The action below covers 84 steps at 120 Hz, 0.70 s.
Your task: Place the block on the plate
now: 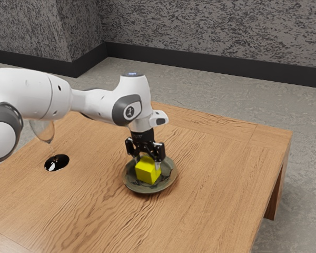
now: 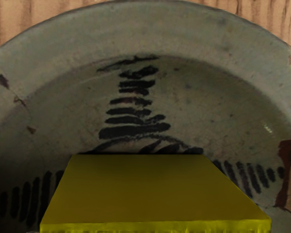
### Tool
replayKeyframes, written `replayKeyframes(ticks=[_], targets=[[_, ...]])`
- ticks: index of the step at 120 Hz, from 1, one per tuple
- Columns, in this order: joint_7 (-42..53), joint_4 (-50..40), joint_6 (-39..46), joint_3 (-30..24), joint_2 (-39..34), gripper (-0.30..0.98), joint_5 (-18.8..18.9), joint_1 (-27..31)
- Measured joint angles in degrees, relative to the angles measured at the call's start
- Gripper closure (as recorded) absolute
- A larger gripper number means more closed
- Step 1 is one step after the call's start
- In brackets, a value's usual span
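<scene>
Exterior view: the yellow block (image 1: 146, 173) sits within the plate (image 1: 146, 190), seemingly at its bottom, the fingers (image 1: 158, 166) gripping it from the exterior view's left and right. Carrying looks done; letting go and backing off remain.

The desk (image 1: 216, 190) is brown wood with wavy grain. A round grey-green plate (image 1: 132, 184) with dark painted strokes lies flat on it. In the exterior view, at nine o'clock from the plate and well apart, a clear wine glass (image 1: 56, 163) stands upright on its dark, shiny foot.
</scene>
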Motion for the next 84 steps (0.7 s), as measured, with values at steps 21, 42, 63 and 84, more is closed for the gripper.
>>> replayKeyframes(ticks=[21, 42, 63, 84], targets=[[0.16, -1.08, -0.11, 0.08, -4.49, 0.06, 0.0, -0.41], [2.69, -0.77, -0.74, 0.13, -8.51, 0.03, 3.99, -0.96], [7.07, 4.5, -5.5, -0.96, -10.25, 0.01, 9.22, -1.99], [10.37, 9.8, -12.81, -1.96, -10.73, 0.01, 11.35, -2.22]])
